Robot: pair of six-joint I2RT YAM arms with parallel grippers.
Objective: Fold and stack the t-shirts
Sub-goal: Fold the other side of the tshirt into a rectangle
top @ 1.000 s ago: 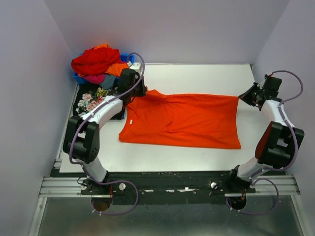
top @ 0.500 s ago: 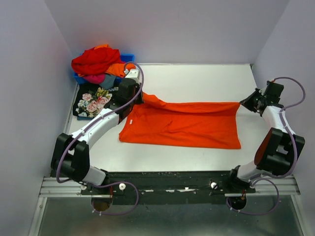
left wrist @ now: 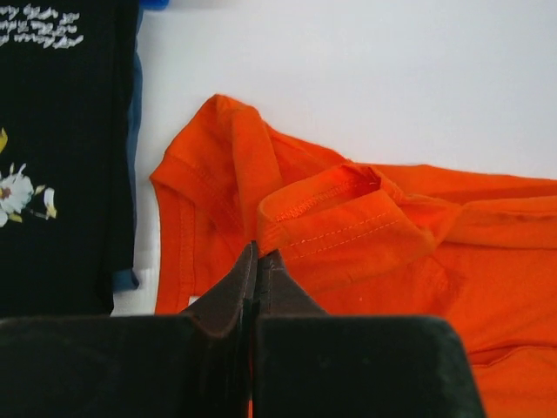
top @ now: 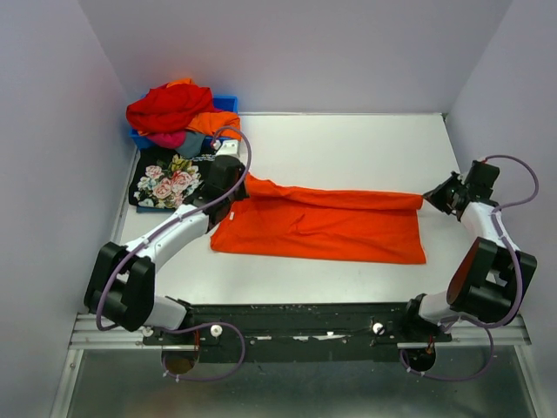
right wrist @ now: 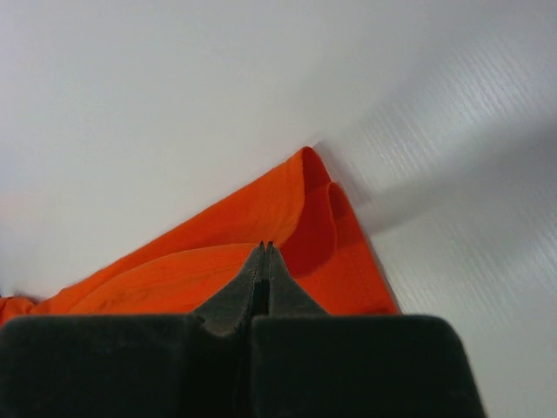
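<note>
A plain bright orange soft-cloth t-shirt (top: 331, 231) lay spread across the white table top (top: 348, 139). Its far long edge was raised off the surface and leaned over toward its near edge in a partial fold. At the shirt's far left corner, by the sleeve, the left gripper (left wrist: 257, 258) was pinched closed on a hemmed fold of the orange cloth. At the shirt's far right corner the right gripper (right wrist: 265, 249) was likewise clamped tight on the cloth. Just left of the shirt a black tee with pink rose print (top: 168, 181) lay flat. Behind the black tee, a heap of red, orange, pink and grey tees (top: 171, 109) sat piled on a blue plastic bin (top: 228, 102).
</note>
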